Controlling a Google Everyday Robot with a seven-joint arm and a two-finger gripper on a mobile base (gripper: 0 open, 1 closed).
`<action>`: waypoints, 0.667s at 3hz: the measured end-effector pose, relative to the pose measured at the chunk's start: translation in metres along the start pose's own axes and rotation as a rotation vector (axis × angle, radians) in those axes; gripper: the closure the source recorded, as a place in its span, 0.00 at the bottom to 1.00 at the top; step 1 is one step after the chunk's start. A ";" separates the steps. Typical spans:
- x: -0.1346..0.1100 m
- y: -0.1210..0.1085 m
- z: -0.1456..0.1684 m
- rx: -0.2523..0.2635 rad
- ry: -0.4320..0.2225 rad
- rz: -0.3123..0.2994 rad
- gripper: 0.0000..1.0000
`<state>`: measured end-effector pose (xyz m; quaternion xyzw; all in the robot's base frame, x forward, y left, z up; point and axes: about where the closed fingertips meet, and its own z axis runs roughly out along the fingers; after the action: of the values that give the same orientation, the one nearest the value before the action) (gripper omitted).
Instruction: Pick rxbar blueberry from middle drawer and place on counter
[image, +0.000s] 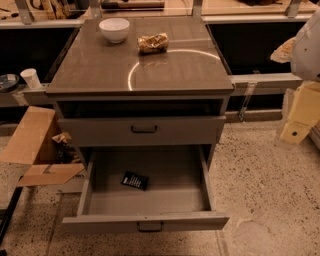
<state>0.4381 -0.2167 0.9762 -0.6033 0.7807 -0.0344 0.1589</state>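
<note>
The rxbar blueberry (134, 180), a small dark wrapper with white print, lies flat on the floor of the middle drawer (150, 200), left of centre. The drawer is pulled fully open, with its dark bar handle at the front. The counter (150, 65) is the cabinet's glossy brown-grey top, with a bright curved reflection. My arm's white casing (307, 45) and pale yellow gripper (296, 125) hang at the right edge of the view. The gripper is well right of the cabinet, about level with the upper drawer front, and holds nothing that I can see.
A white bowl (114, 29) and a crinkly tan snack bag (153, 43) sit at the back of the counter. The drawer front above (142, 130) is closed. An open cardboard box (37, 150) lies on the floor to the left. A white cup (31, 78) stands on a ledge at the left.
</note>
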 end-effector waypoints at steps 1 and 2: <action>0.000 0.000 0.000 0.000 0.000 0.000 0.00; -0.007 -0.001 0.020 -0.027 -0.035 0.001 0.00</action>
<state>0.4464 -0.2079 0.9589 -0.6057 0.7784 -0.0132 0.1646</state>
